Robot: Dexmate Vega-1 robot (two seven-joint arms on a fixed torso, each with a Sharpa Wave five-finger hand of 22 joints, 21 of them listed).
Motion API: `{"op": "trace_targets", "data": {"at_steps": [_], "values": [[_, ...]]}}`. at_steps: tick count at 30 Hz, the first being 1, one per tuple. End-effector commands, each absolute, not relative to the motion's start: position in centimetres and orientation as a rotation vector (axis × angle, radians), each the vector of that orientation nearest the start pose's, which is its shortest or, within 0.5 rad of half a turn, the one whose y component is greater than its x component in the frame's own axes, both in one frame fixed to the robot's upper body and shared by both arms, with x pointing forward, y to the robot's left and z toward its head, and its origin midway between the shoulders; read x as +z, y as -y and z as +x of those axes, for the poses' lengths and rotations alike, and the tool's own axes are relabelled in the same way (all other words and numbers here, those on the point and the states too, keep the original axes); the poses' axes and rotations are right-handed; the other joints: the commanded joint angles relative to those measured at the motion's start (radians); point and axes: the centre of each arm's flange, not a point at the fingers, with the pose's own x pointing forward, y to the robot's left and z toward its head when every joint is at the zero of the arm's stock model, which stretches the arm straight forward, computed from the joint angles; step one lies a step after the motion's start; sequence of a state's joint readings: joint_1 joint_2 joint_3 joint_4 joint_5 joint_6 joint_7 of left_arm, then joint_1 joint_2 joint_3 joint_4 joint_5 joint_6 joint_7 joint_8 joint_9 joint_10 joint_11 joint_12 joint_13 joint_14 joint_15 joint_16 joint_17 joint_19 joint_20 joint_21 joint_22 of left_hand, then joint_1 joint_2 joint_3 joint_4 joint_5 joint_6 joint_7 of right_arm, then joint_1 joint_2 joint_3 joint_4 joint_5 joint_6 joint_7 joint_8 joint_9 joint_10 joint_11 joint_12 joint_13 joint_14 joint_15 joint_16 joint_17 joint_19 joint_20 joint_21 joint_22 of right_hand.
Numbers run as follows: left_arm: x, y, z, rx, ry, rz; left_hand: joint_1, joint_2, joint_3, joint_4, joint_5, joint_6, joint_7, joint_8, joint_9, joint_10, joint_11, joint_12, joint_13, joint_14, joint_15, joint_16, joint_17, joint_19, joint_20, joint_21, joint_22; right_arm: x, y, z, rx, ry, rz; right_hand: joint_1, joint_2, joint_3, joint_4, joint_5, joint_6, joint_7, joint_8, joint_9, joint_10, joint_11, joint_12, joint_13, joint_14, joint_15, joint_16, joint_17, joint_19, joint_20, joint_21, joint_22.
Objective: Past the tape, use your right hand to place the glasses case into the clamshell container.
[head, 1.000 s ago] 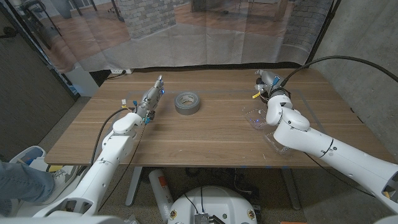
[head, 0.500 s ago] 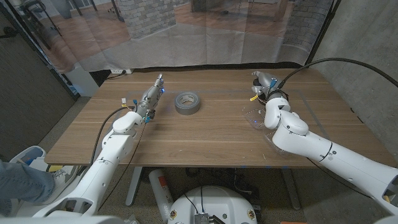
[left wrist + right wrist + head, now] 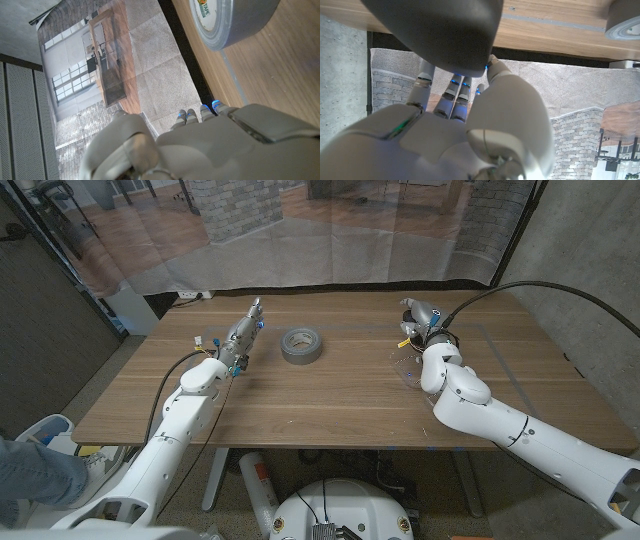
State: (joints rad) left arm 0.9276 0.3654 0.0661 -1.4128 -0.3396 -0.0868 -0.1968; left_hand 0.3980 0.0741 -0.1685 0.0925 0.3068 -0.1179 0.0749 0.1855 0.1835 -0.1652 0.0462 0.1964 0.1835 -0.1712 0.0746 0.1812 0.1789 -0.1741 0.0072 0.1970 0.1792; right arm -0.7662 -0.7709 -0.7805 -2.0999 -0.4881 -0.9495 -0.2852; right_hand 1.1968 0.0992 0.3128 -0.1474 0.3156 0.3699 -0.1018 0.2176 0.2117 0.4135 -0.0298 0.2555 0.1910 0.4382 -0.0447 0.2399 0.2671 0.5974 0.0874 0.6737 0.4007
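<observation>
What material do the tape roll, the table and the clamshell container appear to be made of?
Tape roll: likely grey cloth duct tape, dull sheen, on a pale core. Table: wood or wood-look laminate, matte, visible grain. Clamshell container: apparently thin clear plastic, since the table shows through.

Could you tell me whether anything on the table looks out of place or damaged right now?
Nothing stands out. The tape roll lies flat mid-table, the clear clamshell container sits by the right hand, which holds the dark glasses case above the table.
</observation>
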Motion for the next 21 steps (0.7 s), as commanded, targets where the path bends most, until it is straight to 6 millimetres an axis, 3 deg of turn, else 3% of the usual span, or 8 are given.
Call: {"op": "trace_targets", "data": {"at_steps": [1,21], "values": [[-1.7,-31.2,63.9,-0.191,0.555,0.093,0.006,0.008,-0.010,0.002,-0.002,-0.003,0.005,0.009,0.002,-0.003,0.004,0.004,0.002,-0.042,0.000,0.006,0.005,-0.033,-0.002,0.004,0.003,1.1,20.0,55.1,-0.441,0.434,-1.212,0.025,0.025,-0.001,0.000,0.005,0.013,-0.002,0.000,0.004,0.007,0.003,0.002,0.003,0.012,-0.045,0.005,0.006,0.140,-0.290,0.009,0.006],[-1.7,-31.8,63.2,-0.178,0.552,0.106,0.008,0.010,-0.013,0.002,-0.003,-0.003,0.006,0.009,0.002,-0.003,0.004,0.004,0.002,-0.043,0.000,0.006,0.005,-0.034,-0.002,0.004,0.003,-0.9,20.4,55.8,-0.464,0.406,-1.207,0.017,0.025,-0.005,0.004,0.008,0.017,-0.004,-0.001,0.005,0.010,-0.001,0.001,0.004,0.022,-0.046,0.008,0.009,0.137,-0.290,0.023,0.005]]}}
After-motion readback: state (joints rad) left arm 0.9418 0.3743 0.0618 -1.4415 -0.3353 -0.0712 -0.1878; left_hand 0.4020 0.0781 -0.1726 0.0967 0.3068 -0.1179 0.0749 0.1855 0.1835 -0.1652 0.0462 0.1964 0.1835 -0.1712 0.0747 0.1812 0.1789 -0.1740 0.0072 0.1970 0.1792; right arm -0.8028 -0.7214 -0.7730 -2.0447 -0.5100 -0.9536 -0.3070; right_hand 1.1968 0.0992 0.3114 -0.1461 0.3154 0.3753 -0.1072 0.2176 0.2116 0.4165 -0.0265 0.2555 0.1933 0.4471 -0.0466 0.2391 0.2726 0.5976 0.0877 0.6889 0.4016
